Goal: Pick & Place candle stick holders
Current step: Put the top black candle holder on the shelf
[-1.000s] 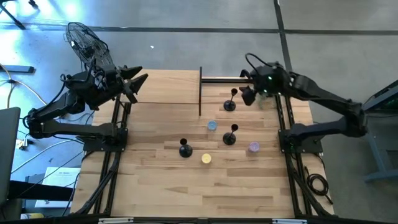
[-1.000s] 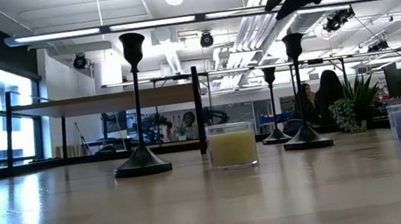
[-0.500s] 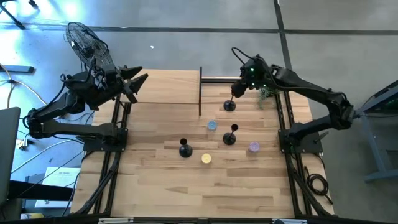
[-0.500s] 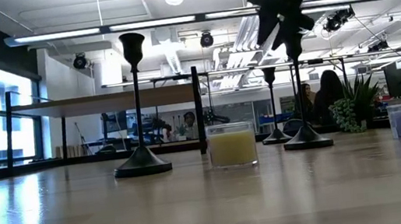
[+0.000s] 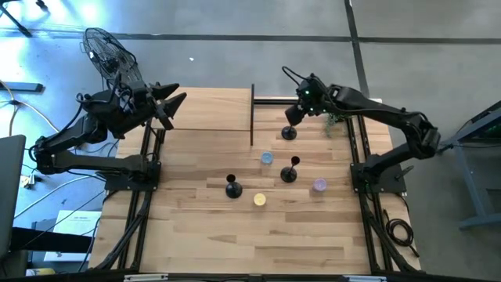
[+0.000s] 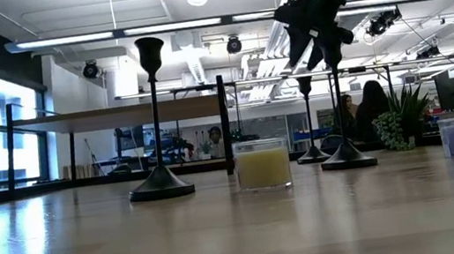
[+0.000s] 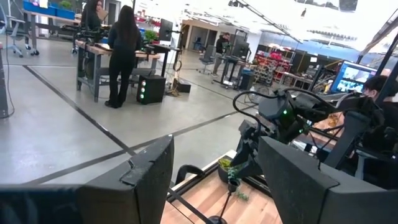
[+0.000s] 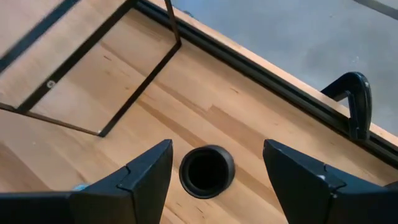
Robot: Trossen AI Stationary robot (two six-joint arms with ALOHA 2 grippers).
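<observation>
Three black candle stick holders stand upright on their round bases on the wooden table: a far one (image 5: 289, 132), a middle one (image 5: 290, 173) and a near-left one (image 5: 233, 189). My right gripper (image 5: 293, 117) is open and hangs over the far holder. In the right wrist view its fingers (image 8: 217, 149) stand on either side of the holder's cup (image 8: 207, 171) without touching it. My left gripper (image 5: 177, 102) is open and empty, raised at the table's far left.
A blue candle (image 5: 267, 158), a yellow candle (image 5: 259, 200) and a purple candle (image 5: 319, 186) stand among the holders. A thin black frame (image 5: 252, 114) stands upright at the far middle. People stand in the room beyond the table.
My right gripper has moved toward the table's left edge and down, from beside the far holder to over its cup. The holders and candles have stayed where they were.
</observation>
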